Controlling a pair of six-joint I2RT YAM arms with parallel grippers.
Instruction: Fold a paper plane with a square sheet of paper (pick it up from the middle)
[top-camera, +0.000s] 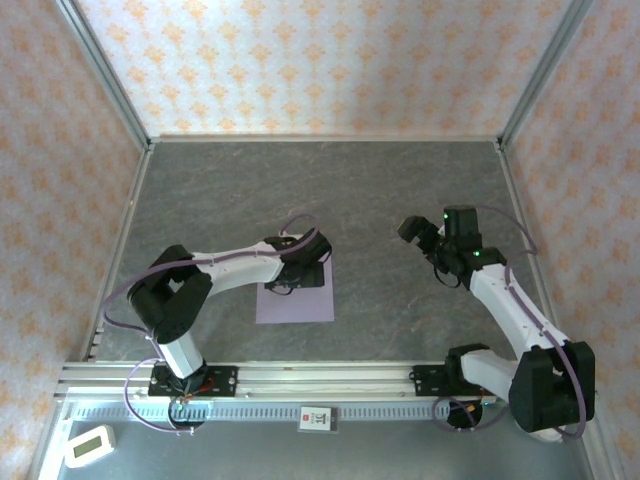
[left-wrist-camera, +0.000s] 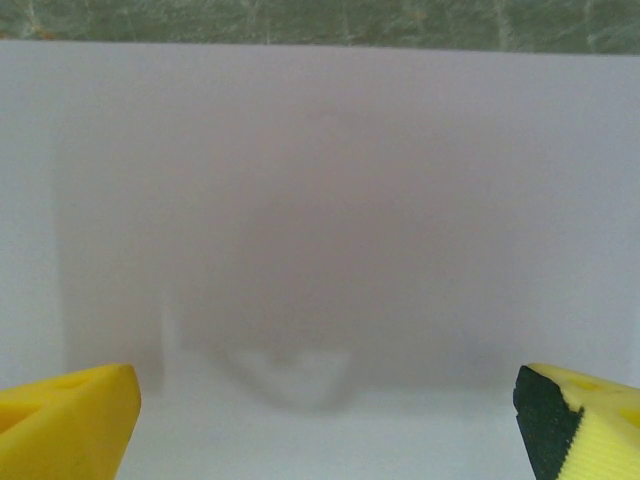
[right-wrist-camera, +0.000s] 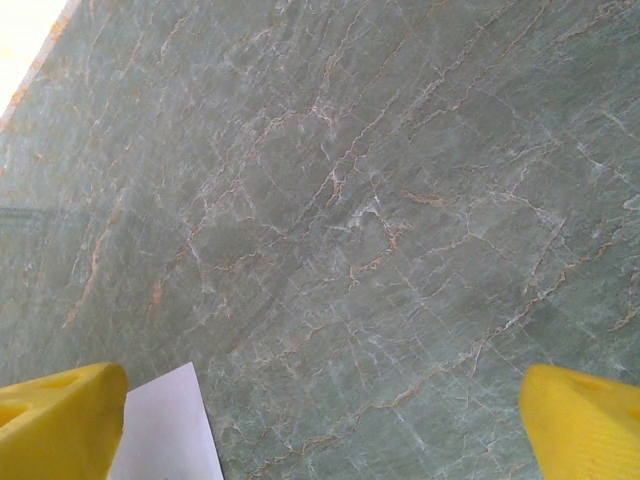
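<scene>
Lying flat on the grey marbled table (top-camera: 400, 180), left of centre and toward the near edge, the square sheet of paper (top-camera: 296, 306) is seen with no crease in it, so the task is judged to be at its first step: the pick-up from the middle. The left gripper (top-camera: 303, 268) is held over the sheet's far half. In the left wrist view its yellow fingers (left-wrist-camera: 62, 424) are shown wide apart over the sheet (left-wrist-camera: 320, 200), with nothing between them; whether the tips touch the paper cannot be told. The right gripper (top-camera: 414, 232) is held well apart to the right, above bare table, its fingers (right-wrist-camera: 580, 420) likewise spread and empty, and one corner of the sheet (right-wrist-camera: 165, 432) is caught at the edge of its view. For the next move, a descent onto the sheet's centre is called for, then a pinch by which the thin paper is bunched between the pads, since no edge is offered there.
</scene>
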